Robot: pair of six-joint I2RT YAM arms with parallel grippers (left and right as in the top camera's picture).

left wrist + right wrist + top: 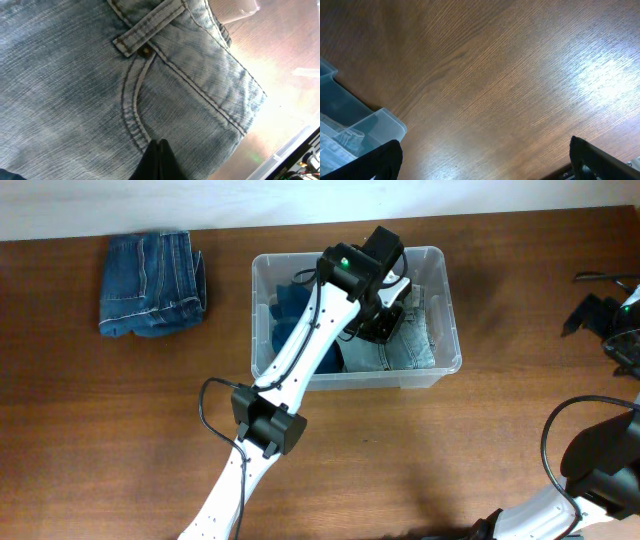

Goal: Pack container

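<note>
Container (432, 374) held pale jeans (410, 350), left gripper (158, 152) closed together over them; right gripper (485, 152) spread wide; folded dark jeans (150, 283) lay beside container

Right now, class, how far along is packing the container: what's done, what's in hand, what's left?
Done: dark denim and light jeans lie in the container. In hand: the left fingers are shut above the light jeans inside it. Left: folded jeans sit outside on the table; the right fingers hang open over bare wood.
</note>
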